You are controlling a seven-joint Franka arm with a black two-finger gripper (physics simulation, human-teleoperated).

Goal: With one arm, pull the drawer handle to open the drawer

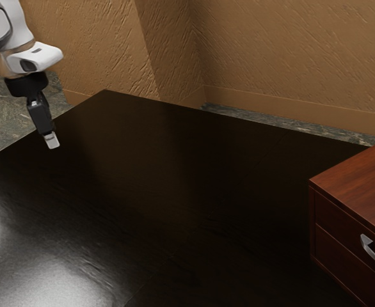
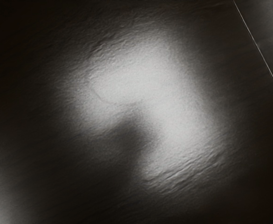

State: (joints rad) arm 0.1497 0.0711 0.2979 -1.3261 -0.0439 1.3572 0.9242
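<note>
A reddish-brown wooden cabinet [image 1: 357, 192] stands at the exterior view's lower right, on the dark table [image 1: 175, 192]. Its front holds two stacked drawer fronts, and the upper drawer [image 1: 341, 227] carries a curved silver handle [image 1: 374, 251]; this drawer front sits flush with the cabinet. My gripper [image 1: 50, 140] hangs from the white arm [image 1: 21, 54] at the upper left, pointing down above the table's far left part, far from the cabinet. It is seen edge-on with nothing held. In the wrist view the dark glossy table [image 2: 57, 186] lies under my hand, with a bright glare patch.
A tan textured wall [image 1: 271, 51] runs behind the table, with a strip of marbled floor [image 1: 2, 121] at the left. A thin line [image 2: 260, 51] crosses the tabletop in the wrist view. A wide bare tabletop lies between my hand and the cabinet.
</note>
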